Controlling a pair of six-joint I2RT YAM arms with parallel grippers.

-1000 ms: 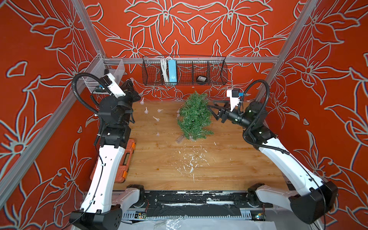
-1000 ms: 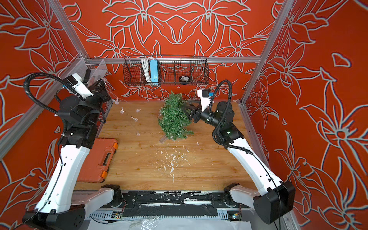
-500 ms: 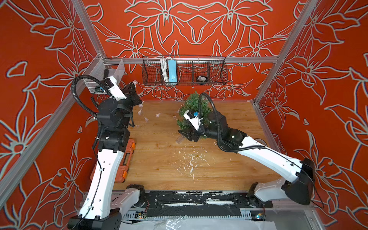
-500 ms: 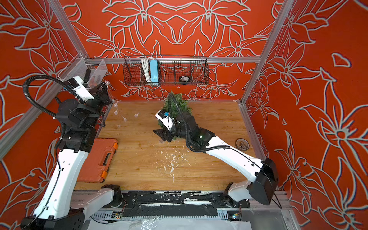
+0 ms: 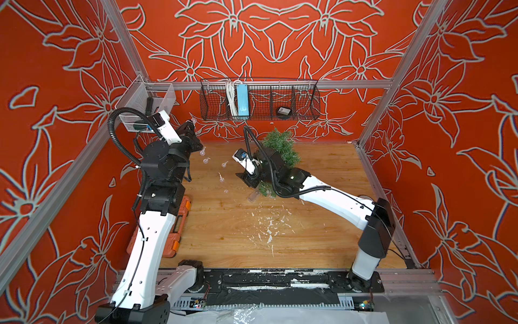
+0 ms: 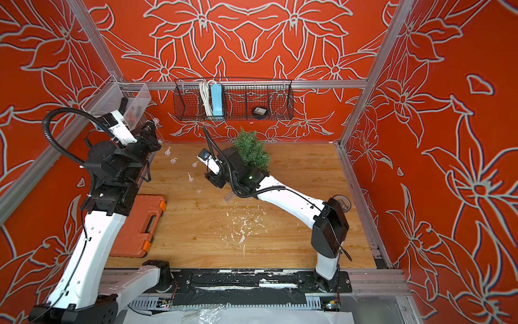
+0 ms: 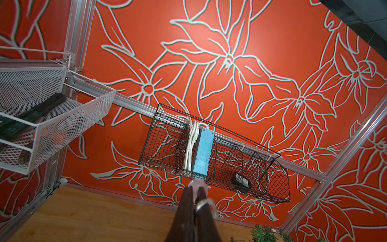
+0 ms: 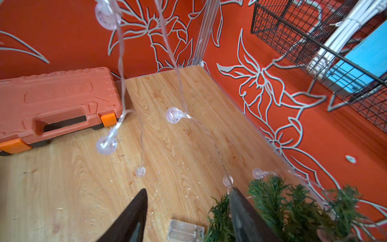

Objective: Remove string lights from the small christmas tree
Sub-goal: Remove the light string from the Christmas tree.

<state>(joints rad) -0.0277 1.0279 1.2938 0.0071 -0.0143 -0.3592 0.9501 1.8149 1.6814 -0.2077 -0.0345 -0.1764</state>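
The small christmas tree (image 5: 281,148) (image 6: 252,152) lies on the wooden table near the back wall, partly hidden under my right arm. My left gripper (image 5: 193,126) (image 7: 195,193) is raised at the back left, shut on the string lights (image 5: 221,177) (image 8: 173,114). The thin wire with clear bulbs hangs from it down to the tree. The clear battery box (image 5: 252,196) (image 8: 186,231) lies on the table by the tree's base. My right gripper (image 5: 248,179) (image 8: 188,189) is part open in the air, well above the table and left of the tree.
An orange tool case (image 5: 179,224) (image 8: 52,104) lies at the table's left edge. A black wire basket (image 5: 260,98) hangs on the back wall, a white mesh basket (image 5: 143,109) at the back left corner. White paint flecks (image 5: 269,224) dot the middle.
My right arm has swung from the tree's right side across to its near left side and lowered. The left gripper has sunk slightly, still shut on the lights.
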